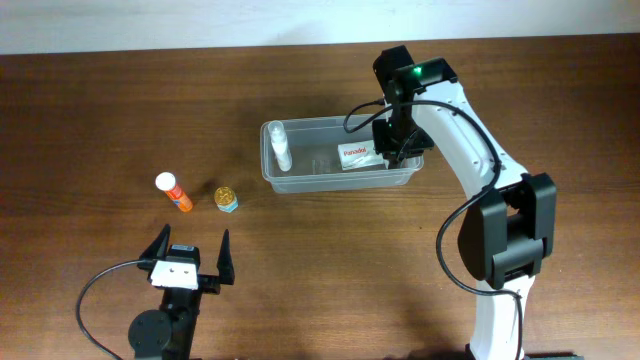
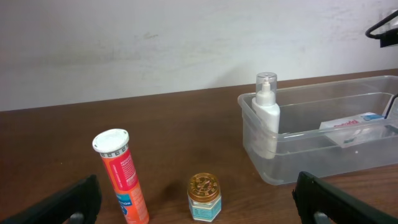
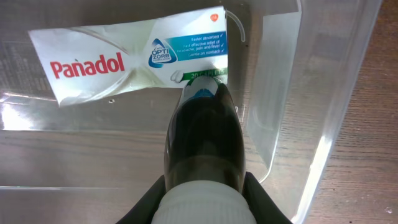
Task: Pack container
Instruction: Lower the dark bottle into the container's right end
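Nearest the robot, the left gripper (image 1: 195, 238) hovers well above the brown tabletop (image 1: 100, 120) with its fingers (image 2: 68, 200) spread wide and nothing between them. Just beyond it stand two small items, near each other but apart: an orange tube (image 1: 174, 193) with a white cap, upright, and to its right a squat jar (image 1: 226, 199) with a gold lid.

Farther back and to the right sits the container (image 1: 330, 181), a clear shallow tub lying lengthwise across the tabletop, well apart from the tube and jar. A white pump bottle (image 1: 280, 148) stands upright in its left end. A white Panadol box (image 1: 358, 155) lies flat on the floor of its right half.

The right gripper (image 1: 398, 148) reaches down into the right end of the container, beside the box. Its fingers (image 3: 264, 200) pinch a dark glossy bottle (image 3: 202, 134) with a white cap. The bottle's far end, which bears a green and white label, points at the edge of the Panadol box and sits right against it in the wrist view. Whether the bottle touches the container's floor cannot be told.
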Robot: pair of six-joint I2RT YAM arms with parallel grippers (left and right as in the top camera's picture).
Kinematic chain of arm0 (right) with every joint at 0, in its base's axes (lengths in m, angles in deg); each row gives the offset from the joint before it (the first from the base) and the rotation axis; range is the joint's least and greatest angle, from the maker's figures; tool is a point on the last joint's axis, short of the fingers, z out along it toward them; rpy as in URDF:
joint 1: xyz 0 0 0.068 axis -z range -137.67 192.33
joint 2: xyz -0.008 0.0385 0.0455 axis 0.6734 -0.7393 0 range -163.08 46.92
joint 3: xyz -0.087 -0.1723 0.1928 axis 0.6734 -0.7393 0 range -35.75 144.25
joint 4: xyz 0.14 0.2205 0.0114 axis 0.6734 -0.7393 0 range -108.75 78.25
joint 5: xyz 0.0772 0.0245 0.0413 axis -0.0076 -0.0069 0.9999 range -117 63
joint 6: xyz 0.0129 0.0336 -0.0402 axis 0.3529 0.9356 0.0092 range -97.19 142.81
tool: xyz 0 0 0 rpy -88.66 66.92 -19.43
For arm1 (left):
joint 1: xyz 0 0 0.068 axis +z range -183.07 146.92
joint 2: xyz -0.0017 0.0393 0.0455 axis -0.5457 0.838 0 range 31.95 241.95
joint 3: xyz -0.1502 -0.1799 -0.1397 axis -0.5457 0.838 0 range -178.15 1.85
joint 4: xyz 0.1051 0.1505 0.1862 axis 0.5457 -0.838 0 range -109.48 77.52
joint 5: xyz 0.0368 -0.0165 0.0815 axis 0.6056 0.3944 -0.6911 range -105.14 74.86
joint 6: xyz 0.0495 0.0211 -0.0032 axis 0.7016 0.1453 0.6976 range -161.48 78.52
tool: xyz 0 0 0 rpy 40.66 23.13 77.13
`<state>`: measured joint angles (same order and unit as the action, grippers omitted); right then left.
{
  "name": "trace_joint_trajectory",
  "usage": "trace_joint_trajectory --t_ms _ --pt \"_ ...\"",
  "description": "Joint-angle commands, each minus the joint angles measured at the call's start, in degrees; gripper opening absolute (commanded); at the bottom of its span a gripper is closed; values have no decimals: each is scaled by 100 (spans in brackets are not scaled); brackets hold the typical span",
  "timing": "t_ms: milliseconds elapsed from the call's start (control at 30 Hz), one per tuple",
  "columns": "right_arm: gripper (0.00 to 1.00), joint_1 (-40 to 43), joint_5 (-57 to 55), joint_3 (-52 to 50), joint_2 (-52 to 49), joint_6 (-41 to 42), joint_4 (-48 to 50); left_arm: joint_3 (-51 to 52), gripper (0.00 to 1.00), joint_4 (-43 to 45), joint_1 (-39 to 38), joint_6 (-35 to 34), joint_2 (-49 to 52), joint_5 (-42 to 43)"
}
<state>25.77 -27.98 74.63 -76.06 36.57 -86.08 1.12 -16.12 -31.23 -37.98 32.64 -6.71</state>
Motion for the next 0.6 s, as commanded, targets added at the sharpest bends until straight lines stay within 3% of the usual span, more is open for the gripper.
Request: trace_joint_trajectory --t_ms 0,567 --pt "27 -28 52 -24 -20 70 17 22 99 -7 13 68 -35 81" --pt "28 -26 76 -24 -20 74 289 22 99 -7 13 66 -35 81"
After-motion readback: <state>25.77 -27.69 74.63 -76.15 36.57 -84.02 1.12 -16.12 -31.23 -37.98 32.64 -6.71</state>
